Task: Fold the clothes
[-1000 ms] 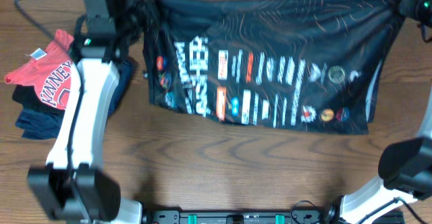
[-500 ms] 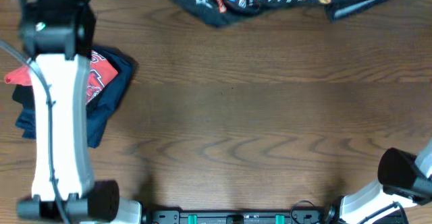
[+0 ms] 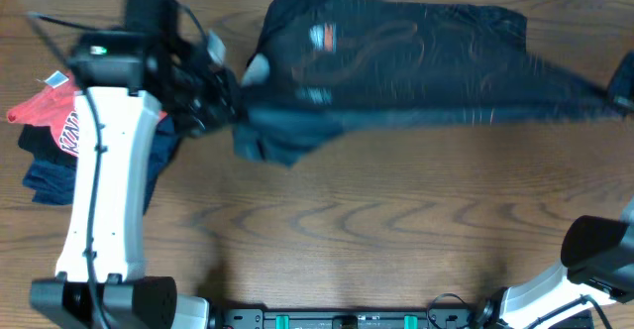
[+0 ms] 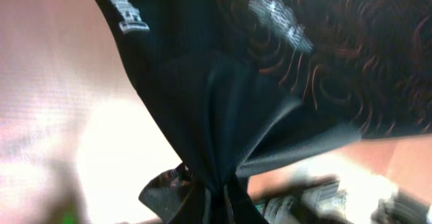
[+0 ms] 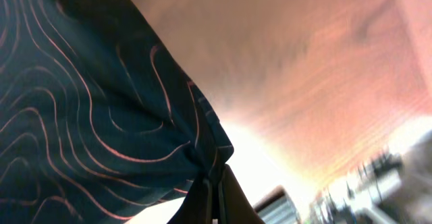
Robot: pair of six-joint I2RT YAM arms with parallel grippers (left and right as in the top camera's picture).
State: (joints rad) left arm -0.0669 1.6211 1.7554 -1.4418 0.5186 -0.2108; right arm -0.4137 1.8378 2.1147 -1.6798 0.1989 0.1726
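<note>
Overhead, black jersey [image 3: 396,61] spread, left arm [image 3: 99,200] covering red T-shirt [image 3: 40,111], navy shirt [image 3: 45,182]

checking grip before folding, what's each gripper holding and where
Both hold the black jersey: left gripper pinches bunched fabric at its left end, right gripper its right end.

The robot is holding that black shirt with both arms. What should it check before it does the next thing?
1. Left fingers shut on the black shirt: ok.
2. Right fingers shut on its other end: ok.
3. Black shirt stretched between both arms: ok.
4. Black shirt smooth and flat: not ok, it bunches near the left fingers.
5. Black shirt touching the table: cannot tell, the picture is blurred.
6. Red T-shirt and navy shirt apart from the black shirt: ok.
</note>
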